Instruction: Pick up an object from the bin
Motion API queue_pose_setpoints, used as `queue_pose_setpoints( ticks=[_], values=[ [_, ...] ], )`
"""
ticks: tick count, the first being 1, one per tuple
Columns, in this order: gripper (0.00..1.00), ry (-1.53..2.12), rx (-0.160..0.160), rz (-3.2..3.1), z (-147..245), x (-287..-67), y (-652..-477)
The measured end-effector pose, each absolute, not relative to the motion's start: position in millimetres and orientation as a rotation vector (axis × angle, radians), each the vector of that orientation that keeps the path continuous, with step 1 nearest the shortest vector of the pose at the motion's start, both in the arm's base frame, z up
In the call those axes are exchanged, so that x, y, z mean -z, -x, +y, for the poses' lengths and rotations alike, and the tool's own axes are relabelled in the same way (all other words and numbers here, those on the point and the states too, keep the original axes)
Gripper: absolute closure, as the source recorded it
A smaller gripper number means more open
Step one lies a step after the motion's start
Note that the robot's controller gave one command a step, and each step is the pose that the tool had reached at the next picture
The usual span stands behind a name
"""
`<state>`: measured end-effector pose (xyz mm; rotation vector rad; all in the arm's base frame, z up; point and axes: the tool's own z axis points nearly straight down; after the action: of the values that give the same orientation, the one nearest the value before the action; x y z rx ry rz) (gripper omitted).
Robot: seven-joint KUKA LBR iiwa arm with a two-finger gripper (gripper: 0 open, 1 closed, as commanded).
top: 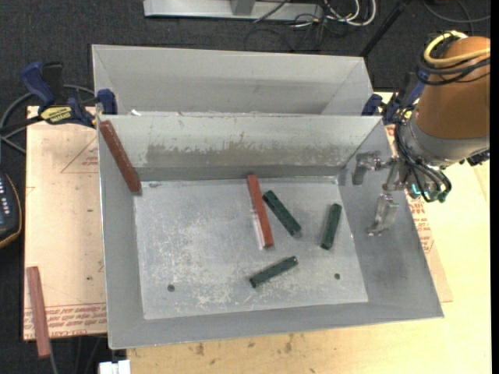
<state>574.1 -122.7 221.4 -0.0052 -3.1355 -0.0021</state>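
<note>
My gripper (372, 195) hangs over the bin's right sloping wall, open, with nothing between its fingers. Nearest to it, on the bin floor to its left, lies a dark green bar (331, 225), almost upright in the view. Further left a second dark green bar (281, 213) lies slanted beside a long red-brown stick (260, 210); a pale clear strip lies along that stick's lower part. A third dark green bar (274, 271) rests lower down, toward the bin's front.
Another long red-brown stick (118, 156) leans along the bin's left wall at the back corner. The left half of the bin floor is bare metal. The arm with its orange cover stands at the right, above the bin's rim.
</note>
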Motion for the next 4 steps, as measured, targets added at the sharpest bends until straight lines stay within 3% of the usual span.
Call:
queue_pose_setpoints(
  ticks=[1,2,3,4],
  values=[
    [0.00,-0.673,0.004,-3.066,-143.5,-83.2,-556.9],
    [0.00,-1.334,0.002,-2.852,-83.6,-76.1,-624.6],
    [1.00,-1.327,0.002,-2.852,-85.8,-75.8,-623.6],
    [1.00,-1.778,0.001,-2.598,-9.9,-103.7,-640.5]
  ],
)
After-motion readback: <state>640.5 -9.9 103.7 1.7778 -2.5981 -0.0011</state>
